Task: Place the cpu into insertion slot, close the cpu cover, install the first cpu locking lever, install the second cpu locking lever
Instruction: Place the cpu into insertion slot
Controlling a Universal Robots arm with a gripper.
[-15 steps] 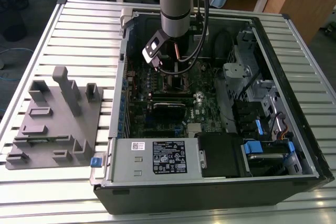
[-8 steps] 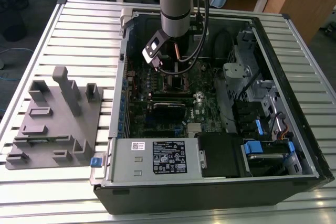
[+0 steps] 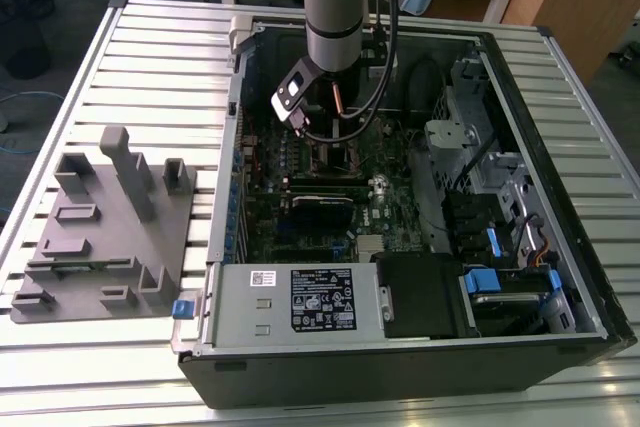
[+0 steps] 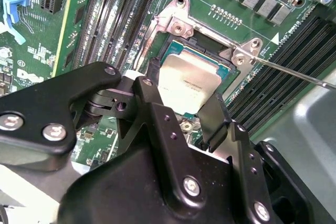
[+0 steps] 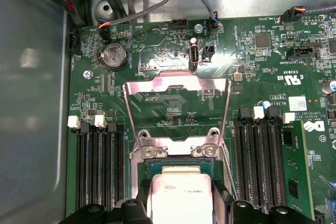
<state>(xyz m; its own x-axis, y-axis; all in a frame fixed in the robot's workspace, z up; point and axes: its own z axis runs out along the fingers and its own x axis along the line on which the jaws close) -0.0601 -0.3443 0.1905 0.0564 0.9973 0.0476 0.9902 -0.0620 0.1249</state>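
Grey fixture: on the exterior view's left you have one matte grey fixture (image 3: pixel 105 237) with upright posts and shallow pockets. It lies flat and close beside the case.
Table: one top of ribbed silver metal slats (image 3: pixel 150 47), with only a narrow gap between the fixture and the case.
Computer case: one black case (image 3: pixel 400 372) lies open side up, and its walls box in the green board.
Arm: one grey arm (image 3: pixel 338 7) comes straight down into the far half of the case, with black cable looped beside it.
Memory slots: in the first wrist view you can count four long black slots (image 5: pixel 97 166) on one side of the socket. A second bank (image 5: pixel 257 166) stands on the other side.
Cpu cover: one thin silver frame (image 5: pixel 176 85) with a square window stands raised on its hinge. You can see the board through the window.
Insertion slot: one dark-framed square socket (image 4: pixel 207 39) with bright metal brackets at its corners.
Lever: one thin bright wire lever (image 4: pixel 294 72) slants away from a bracket corner and passes over the slots.
Cpu: one flat square chip (image 4: pixel 186 80) with a dull pale metal top sits right over the socket.
Gripper: your gripper (image 4: pixel 185 88) has two black fingers (image 4: pixel 152 90) drawn in against opposite edges of the cpu, gripping it.
Room: it is tight here, with slot banks close on both sides and the raised cover just beyond the cpu.
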